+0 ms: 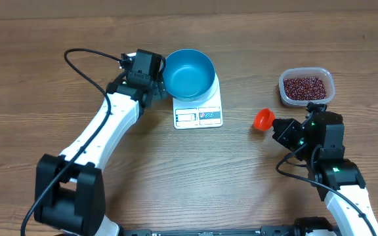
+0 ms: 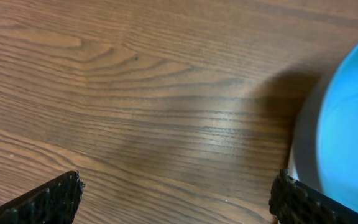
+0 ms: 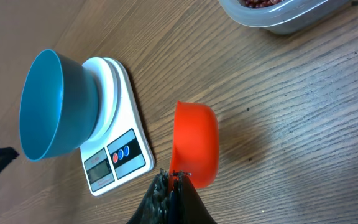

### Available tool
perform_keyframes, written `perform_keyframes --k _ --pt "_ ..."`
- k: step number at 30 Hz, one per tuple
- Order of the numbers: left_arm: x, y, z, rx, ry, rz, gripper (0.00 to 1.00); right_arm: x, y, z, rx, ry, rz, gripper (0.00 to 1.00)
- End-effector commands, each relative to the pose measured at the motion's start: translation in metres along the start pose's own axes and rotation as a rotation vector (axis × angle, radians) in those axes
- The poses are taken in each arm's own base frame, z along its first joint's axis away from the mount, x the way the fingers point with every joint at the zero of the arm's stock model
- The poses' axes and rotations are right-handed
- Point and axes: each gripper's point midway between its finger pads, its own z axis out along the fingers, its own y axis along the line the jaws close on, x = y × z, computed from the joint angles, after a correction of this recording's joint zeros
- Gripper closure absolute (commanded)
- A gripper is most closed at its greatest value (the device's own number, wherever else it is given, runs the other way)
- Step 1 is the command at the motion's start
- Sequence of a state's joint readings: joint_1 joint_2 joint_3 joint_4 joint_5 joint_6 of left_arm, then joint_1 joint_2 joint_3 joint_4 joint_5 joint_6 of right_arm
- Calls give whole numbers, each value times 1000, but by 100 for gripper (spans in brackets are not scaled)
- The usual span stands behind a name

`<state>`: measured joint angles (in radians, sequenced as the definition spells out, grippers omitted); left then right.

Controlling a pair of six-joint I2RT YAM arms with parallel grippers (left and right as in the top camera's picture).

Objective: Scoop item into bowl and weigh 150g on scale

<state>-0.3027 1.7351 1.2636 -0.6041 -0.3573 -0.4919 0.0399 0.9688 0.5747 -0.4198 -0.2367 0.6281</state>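
Note:
A blue bowl point(image 1: 188, 73) stands on the white scale point(image 1: 199, 116) at the table's middle back; both also show in the right wrist view, bowl point(image 3: 51, 106) on scale point(image 3: 120, 149). My left gripper point(image 1: 155, 78) is open beside the bowl's left rim point(image 2: 353, 130), its fingertips point(image 2: 55, 196) wide apart over bare wood. My right gripper point(image 1: 279, 128) is shut on the handle of an orange scoop point(image 1: 263, 119), whose cup point(image 3: 196, 143) is empty. Red beans fill a clear tub point(image 1: 306, 86) behind the right gripper.
The tub's rim point(image 3: 278, 18) shows at the top of the right wrist view. A black cable point(image 1: 90, 59) loops over the table behind the left arm. Bare wood lies between the scale and the scoop.

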Motion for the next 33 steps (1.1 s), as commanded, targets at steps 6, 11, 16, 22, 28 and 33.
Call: perform_keyframes --k 6,11,16,22,28,33 --pt "-11 11 9 -63 -49 -18 0 -9 10 -4 -22 -23 -12 96" --pt "-14 4 9 -25 -55 -30 0 -9 11 -4 -24 -25 -13 96" --pt "-13 -6 9 31 -41 -34 1 -9 11 -4 -24 -25 -13 96" --pt "-8 -15 9 79 -15 -32 1 -9 11 -4 -24 -25 -13 96" --pt "-8 -15 9 84 -12 -32 0 -9 11 -4 -24 -25 -13 96" --pt "-6 -20 8 110 1 -31 0 -9 11 -4 -24 -25 -13 96"
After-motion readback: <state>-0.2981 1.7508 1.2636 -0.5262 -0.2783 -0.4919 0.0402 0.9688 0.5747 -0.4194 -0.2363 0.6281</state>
